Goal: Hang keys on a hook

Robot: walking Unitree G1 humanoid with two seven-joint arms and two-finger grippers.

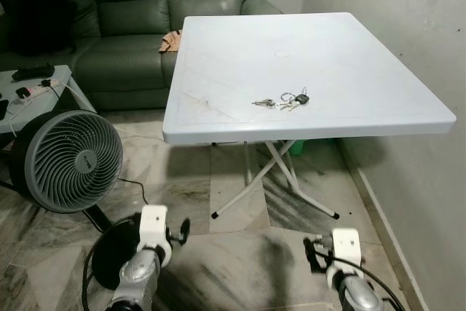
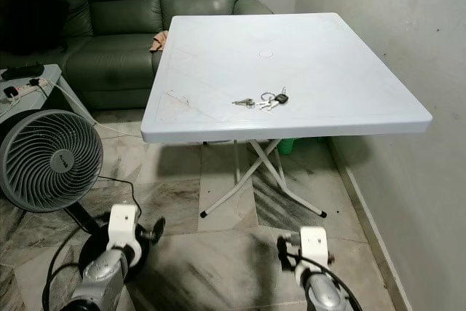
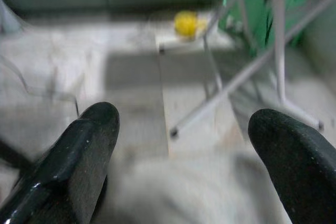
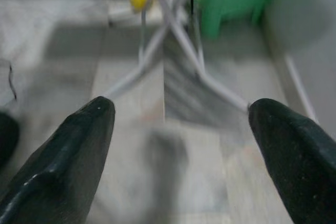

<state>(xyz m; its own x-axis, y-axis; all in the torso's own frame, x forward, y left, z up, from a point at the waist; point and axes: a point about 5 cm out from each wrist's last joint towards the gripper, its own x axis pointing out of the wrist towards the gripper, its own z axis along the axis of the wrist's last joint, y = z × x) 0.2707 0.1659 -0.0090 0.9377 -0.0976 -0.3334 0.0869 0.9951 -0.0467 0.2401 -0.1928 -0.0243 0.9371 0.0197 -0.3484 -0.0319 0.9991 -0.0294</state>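
Two grippers hanging low over the floor, left gripper (image 3: 181,166) and right gripper (image 4: 181,161), fingers spread wide apart, holding nothing. Keys (image 1: 282,100) lying on the white bench (image 1: 349,56), toward its near edge, well apart from both.

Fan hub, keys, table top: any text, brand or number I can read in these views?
None can be read.
Fan: a small mark on the hub, too small to read.
Keys: no legible lettering; the dark fob is too small to tell.
Table: plain white top, no label seen.
Both wrist views are blurred; no writing shows in them.
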